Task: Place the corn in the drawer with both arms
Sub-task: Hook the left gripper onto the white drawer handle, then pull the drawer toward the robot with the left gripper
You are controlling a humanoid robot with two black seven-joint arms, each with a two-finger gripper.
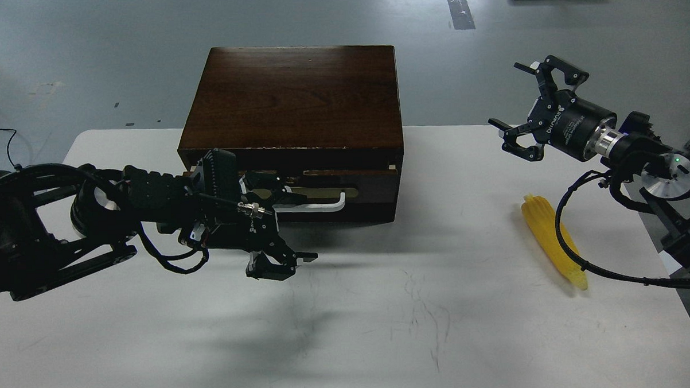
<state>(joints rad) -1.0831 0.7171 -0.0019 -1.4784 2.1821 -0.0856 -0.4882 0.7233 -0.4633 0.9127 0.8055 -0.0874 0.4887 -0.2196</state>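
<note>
**Corn lies to the right of the drawer**

The corn (553,241) lies on the desk (384,330), well right of the drawer (374,201). The right pincer (526,110) hangs spread open above the corn. The left pincer (281,265), just before the drawer's left front, hangs open.

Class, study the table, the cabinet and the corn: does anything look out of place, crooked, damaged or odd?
Nothing is spilled or broken. The corn lies askew near the table right edge, with a black cable across it. The drawer sits barely ajar. Grey scuffs mark the tabletop.
</note>
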